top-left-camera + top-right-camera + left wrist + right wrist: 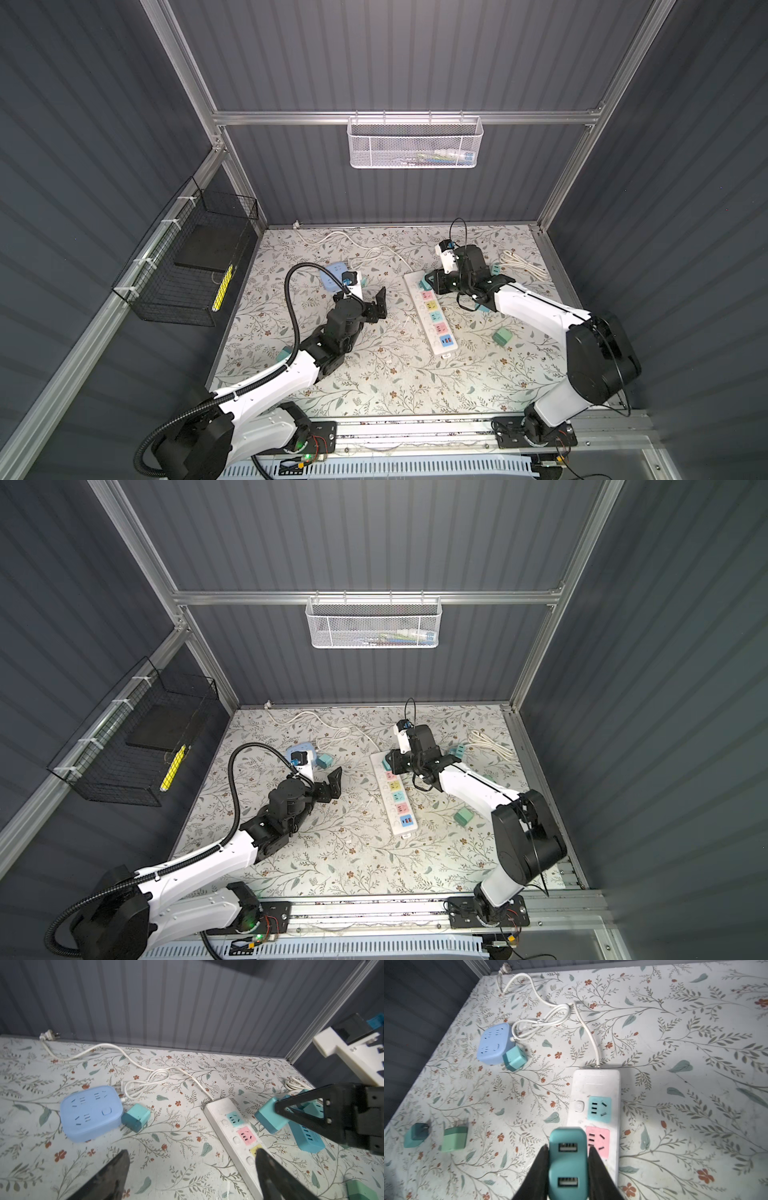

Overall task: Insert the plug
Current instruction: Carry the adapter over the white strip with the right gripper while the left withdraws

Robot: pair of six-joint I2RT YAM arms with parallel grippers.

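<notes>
The plug [568, 1165] is a teal charger block with two USB ports. My right gripper [568, 1147] is shut on its sides. It hangs at the far end of the white power strip [596, 1084], beside the pink socket [598, 1140] and just short of the teal socket [599, 1108]. Its prongs are hidden. In both top views the right gripper [430, 282] [390, 760] sits over that end of the strip [432, 320] [395, 800]. My left gripper [191, 1151] [376, 305] is open and holds nothing, left of the strip, and it sees the plug [268, 1115].
A blue socket hub [91, 1113] lies at the far left with a teal adapter [136, 1116] against it. Two loose adapters [454, 1138] [415, 1134] lie on the mat, and another green one [503, 336] right of the strip. A teal multi-socket bar [305, 1136] and coiled white cable [521, 264] are far right.
</notes>
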